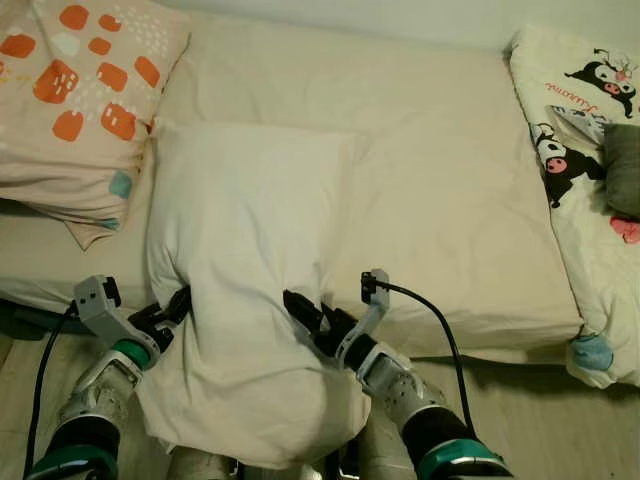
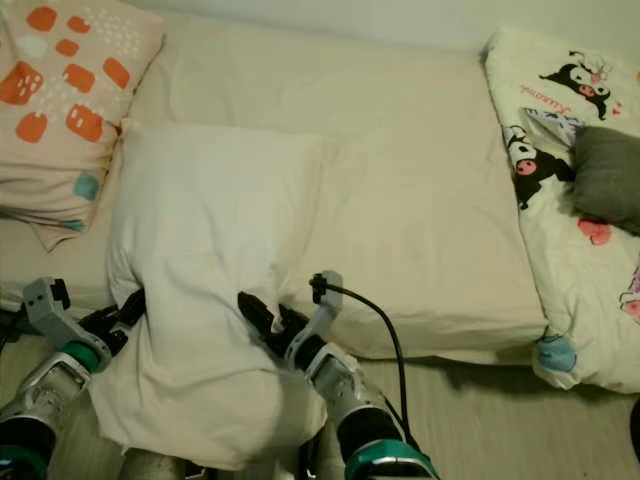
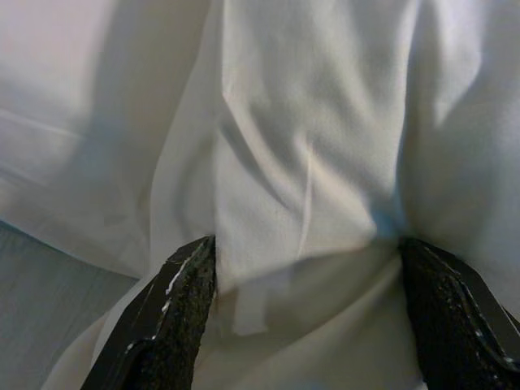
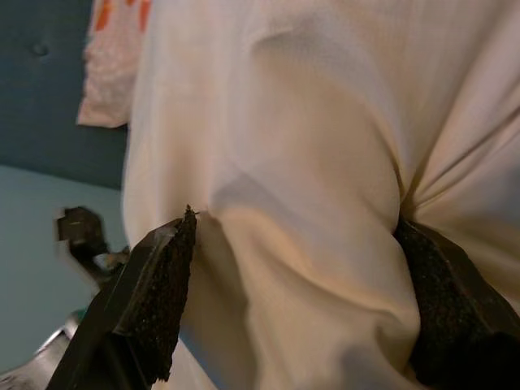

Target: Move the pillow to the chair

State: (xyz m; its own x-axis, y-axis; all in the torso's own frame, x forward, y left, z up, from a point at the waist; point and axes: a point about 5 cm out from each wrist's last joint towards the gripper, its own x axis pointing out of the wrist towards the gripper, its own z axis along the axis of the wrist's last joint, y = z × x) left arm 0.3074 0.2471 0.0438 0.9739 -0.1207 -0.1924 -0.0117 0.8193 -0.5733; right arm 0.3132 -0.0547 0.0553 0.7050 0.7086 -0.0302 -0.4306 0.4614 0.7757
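The white pillow (image 1: pixel 250 220) lies on the bed, and its lower half sags over the front edge toward my legs. My left gripper (image 1: pixel 178 305) grips the pillow's left side low down, while my right gripper (image 1: pixel 303 312) grips its right side at about the same height. In the left wrist view, pillow cloth bulges between the two black fingers (image 3: pixel 175 309) and creases where they press in. The right wrist view has the same bulge of pillow (image 4: pixel 301 162) pinched between its fingers (image 4: pixel 154 292).
A pillow with orange patches (image 1: pixel 85 90) lies at the bed's left end. The cream mattress (image 1: pixel 450 200) stretches to the right, where a cartoon-print blanket (image 1: pixel 580 130) and a grey cloth (image 1: pixel 625 170) lie. Pale floor (image 1: pixel 560 420) runs along the bed's front edge.
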